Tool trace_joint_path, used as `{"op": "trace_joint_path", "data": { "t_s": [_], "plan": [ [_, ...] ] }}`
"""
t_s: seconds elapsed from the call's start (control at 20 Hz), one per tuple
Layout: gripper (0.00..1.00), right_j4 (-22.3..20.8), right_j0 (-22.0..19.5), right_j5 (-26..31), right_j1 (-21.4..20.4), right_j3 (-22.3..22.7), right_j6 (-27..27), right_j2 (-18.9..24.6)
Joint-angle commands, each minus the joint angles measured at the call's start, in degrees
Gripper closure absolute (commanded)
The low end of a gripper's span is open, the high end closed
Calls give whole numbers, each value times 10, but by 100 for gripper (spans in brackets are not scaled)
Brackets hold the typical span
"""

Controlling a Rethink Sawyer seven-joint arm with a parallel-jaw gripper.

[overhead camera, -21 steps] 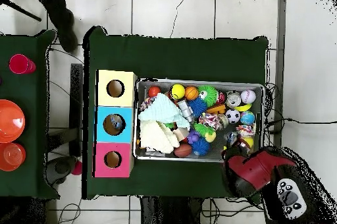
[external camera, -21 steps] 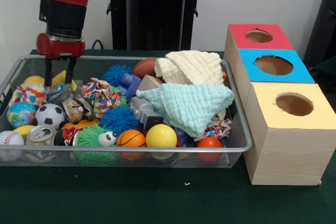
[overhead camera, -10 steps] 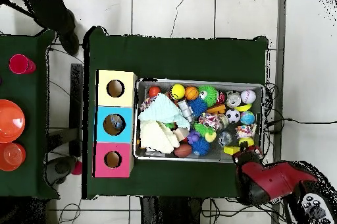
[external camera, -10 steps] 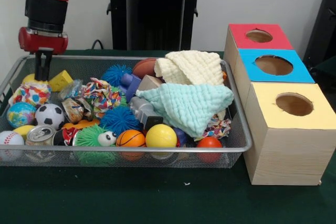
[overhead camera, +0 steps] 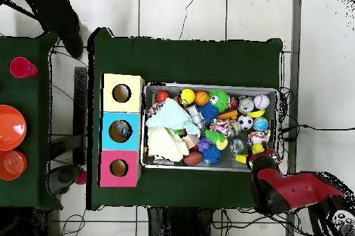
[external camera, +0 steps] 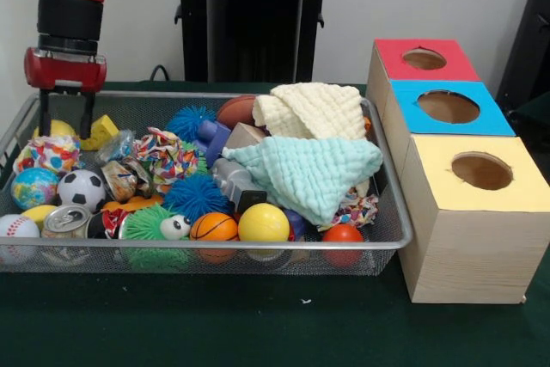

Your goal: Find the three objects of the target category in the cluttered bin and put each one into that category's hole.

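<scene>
In the bin's (external camera: 391, 212) far corner your hand (external camera: 65, 126) hangs open and empty over the yellow ball (external camera: 57, 130) — light and squashy, likely slippery — so pinch across its middle.

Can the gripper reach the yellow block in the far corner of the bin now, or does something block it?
Probably yes. The open gripper hangs just beside the yellow block, which lies uncovered on top.

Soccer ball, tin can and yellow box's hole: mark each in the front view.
soccer ball (external camera: 82, 189): front view, middle of its visible face.
tin can (external camera: 66, 222): front view, centre of its silver lid.
yellow box's hole (external camera: 481, 171): front view, middle of the round opening.
</scene>
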Motion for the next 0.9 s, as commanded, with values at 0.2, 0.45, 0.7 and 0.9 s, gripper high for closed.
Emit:
{"op": "trace_joint_path", "data": {
  "t_s": [0.2, 0.45, 0.7, 0.9],
  "plan": [
    [0, 80, -96, 125, 17, 42, -20, 131],
    [0, 117, -129, 157, 26, 54, -46, 163],
    [0, 153, -159, 197, 34, 70, -73, 193],
    [0, 173, -170, 214, 29, 85, -74, 208]
  ]
}}
